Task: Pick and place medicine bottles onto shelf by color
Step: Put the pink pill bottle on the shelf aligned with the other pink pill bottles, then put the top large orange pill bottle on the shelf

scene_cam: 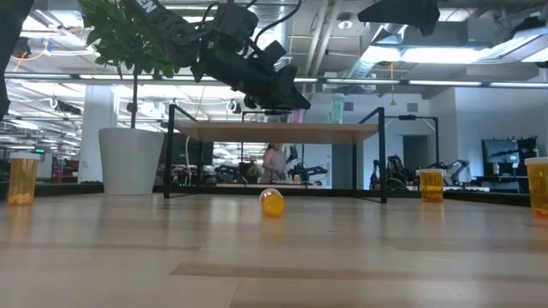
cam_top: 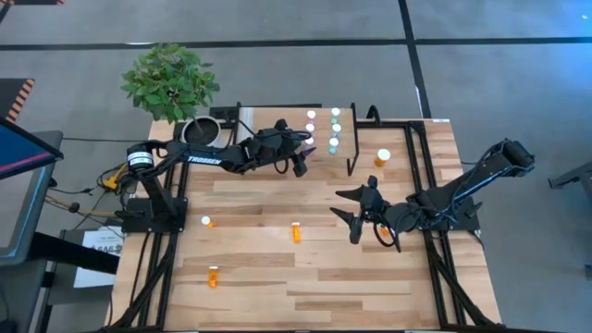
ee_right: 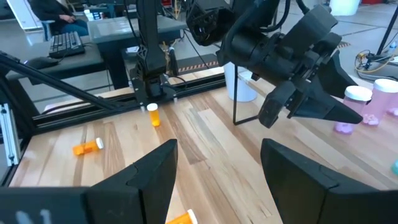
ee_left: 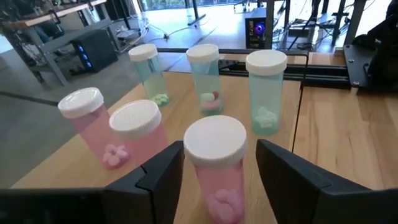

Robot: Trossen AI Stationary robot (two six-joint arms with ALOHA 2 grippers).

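Observation:
The shelf (scene_cam: 274, 133) stands at the table's far side. On its top (ee_left: 283, 140) stand three teal bottles (ee_left: 265, 93) and three pink bottles. My left gripper (ee_left: 217, 180) is open over the shelf. Its fingers stand on either side of the nearest pink bottle (ee_left: 217, 168), which stands upright on its base, and a gap shows on one side. My right gripper (cam_top: 356, 211) is open and empty over the table's middle right. An orange bottle (cam_top: 383, 157) stands right of the shelf. Four more orange bottles are on the table (cam_top: 296, 231) (cam_top: 213, 276) (cam_top: 207, 222).
A white pot (scene_cam: 130, 161) with a green plant (cam_top: 171, 83) stands at the far left corner, beside the shelf. Black frame rails (cam_top: 435, 268) run along the table's left and right sides. In the right wrist view, my left arm (ee_right: 280, 56) shows ahead.

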